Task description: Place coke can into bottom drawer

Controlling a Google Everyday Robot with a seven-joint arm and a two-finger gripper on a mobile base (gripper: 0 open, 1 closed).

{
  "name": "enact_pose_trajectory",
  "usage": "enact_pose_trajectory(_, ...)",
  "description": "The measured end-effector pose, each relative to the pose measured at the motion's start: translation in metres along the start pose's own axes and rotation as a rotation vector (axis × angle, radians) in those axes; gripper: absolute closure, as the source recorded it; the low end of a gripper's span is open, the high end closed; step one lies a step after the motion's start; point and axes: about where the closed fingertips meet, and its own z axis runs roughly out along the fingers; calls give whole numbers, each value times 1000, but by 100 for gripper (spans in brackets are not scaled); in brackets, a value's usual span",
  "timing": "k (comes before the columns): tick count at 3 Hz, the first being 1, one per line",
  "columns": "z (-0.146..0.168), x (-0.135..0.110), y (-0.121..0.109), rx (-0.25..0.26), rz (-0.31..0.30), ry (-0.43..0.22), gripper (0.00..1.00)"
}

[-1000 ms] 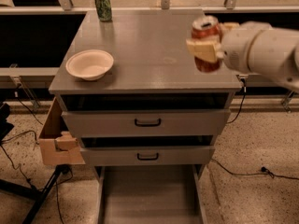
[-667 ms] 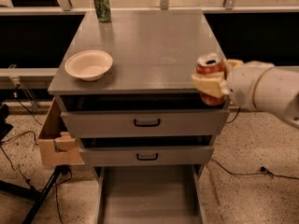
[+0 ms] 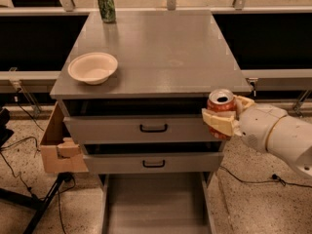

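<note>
The coke can [image 3: 221, 103], red with a silver top, is held upright in my gripper [image 3: 225, 117], whose tan fingers [image 3: 218, 123] are shut around it. The can hangs in front of the cabinet's right front corner, level with the top drawer. My white arm [image 3: 280, 135] comes in from the right. The bottom drawer [image 3: 156, 206] is pulled out below, a wide shallow grey tray, and lies lower and to the left of the can.
A green can [image 3: 106, 6] stands at the back left of the cabinet top [image 3: 161, 48]. A cream bowl [image 3: 92, 68] sits front left. Two upper drawers with black handles [image 3: 153, 127] are nearly shut. A cardboard box [image 3: 57, 145] stands at the cabinet's left. Cables lie on the floor.
My gripper has carried the coke can down and forward, from above the cabinet top's right side to in front of its right front corner.
</note>
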Motion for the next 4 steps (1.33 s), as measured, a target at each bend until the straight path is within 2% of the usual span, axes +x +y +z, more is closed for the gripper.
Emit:
enact_pose_trajectory(1,-1,-5,0,4,-11,2,100)
enact_pose_trajectory(2,8,6,9,-14,11,-16,100)
enact_pose_trajectory(3,22,50,43,-92,56,-64,100)
enact_pose_trajectory(4,27,96,65,-205,42,-145,100)
